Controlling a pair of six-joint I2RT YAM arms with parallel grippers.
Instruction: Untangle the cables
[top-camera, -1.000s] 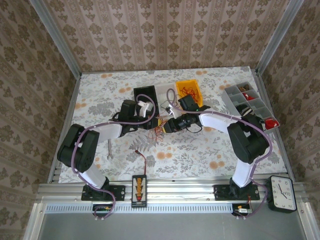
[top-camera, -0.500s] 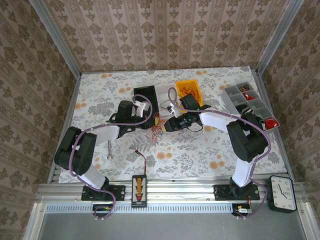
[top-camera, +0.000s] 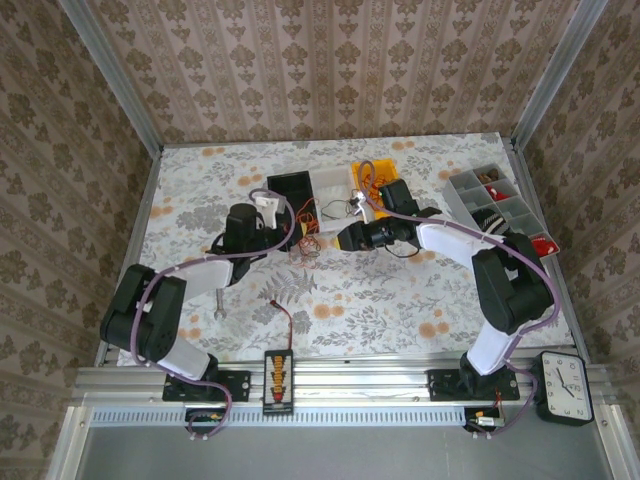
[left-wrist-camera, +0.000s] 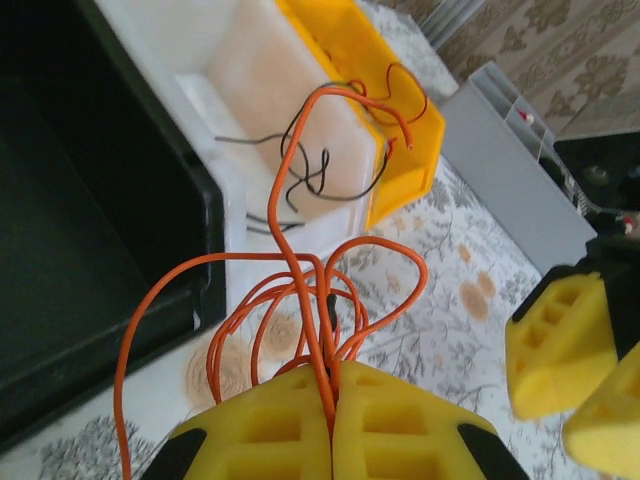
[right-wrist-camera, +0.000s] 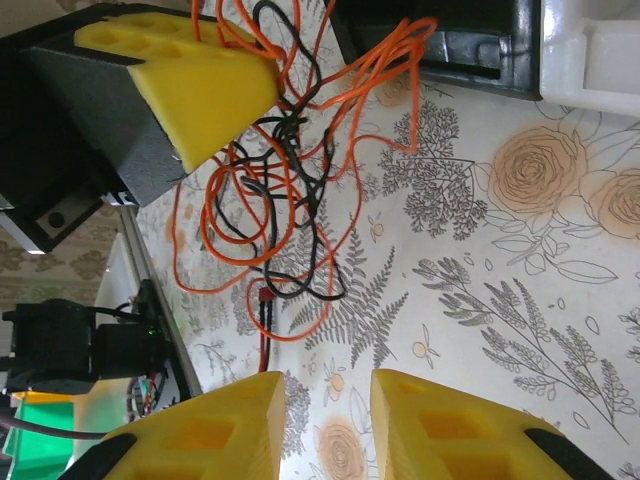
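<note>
Cables: thin orange and black wires, tangled in loose curly loops.
Location: mid-width of the table, toward its far edge, just before the black tray; the upper strands are lifted off the surface.
Left gripper: pads pressed together, pinching several orange strands.
Left arm: reaches forward and inward.
Right gripper: pads apart, nothing between them, raised beside the tangle.
Right arm: bent inward, pointing left.

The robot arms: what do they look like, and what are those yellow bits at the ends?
The left arm and right arm have white links, black joints and a purple-grey hose running along each. The fingers are yellow wedges with square recesses.
</note>
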